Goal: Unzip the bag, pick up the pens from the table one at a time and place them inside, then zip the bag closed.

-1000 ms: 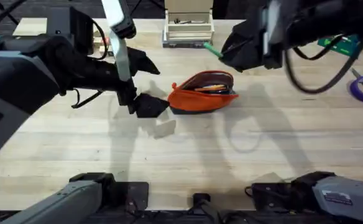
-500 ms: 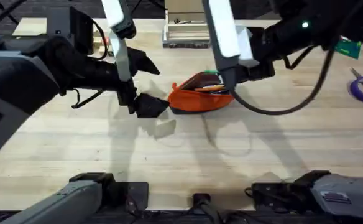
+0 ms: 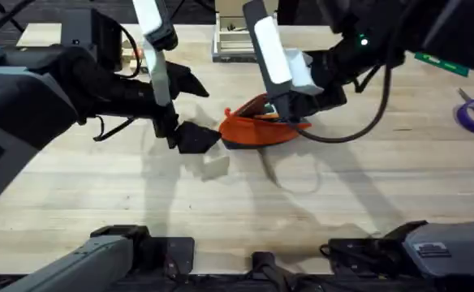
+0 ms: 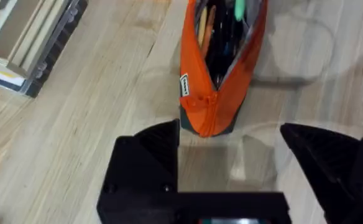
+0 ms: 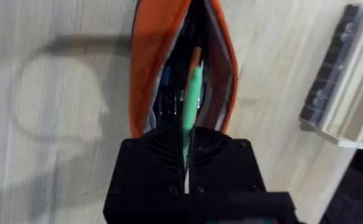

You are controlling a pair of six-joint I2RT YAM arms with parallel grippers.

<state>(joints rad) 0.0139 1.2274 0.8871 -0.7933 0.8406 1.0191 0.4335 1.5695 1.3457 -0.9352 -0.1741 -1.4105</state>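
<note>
Arms first: my left arm reaches in from the lower left and stretches out above the desk (image 3: 99, 203), its gripper (image 4: 228, 146) held in the air just beside the near end of the bag (image 3: 257, 128). Its fingers (image 4: 150, 149) stand spread wide and grasp nothing; in the left wrist view the bag's closed orange end sits between them, a little ahead of the tips, and I cannot tell whether either finger touches the fabric.

My right arm comes across from the right side, its white link slanting down over the bag from above. The right gripper (image 5: 186, 140) hangs directly over the bag's open mouth, pointing into it. Its fingers (image 5: 156, 155) are clenched on the green pen (image 5: 191, 99), which juts out from between the tips and runs lengthwise down into the opening.

Bag: it lies on the desk near the middle, between the two grippers, zipper undone and mouth gaping upward. Through the left wrist view I see several pens already inside, dark ones and an orange pen (image 4: 207, 23), alongside the green one.

A clear organiser tray (image 3: 233, 40) stands at the far edge of the desk behind the bag.
</note>
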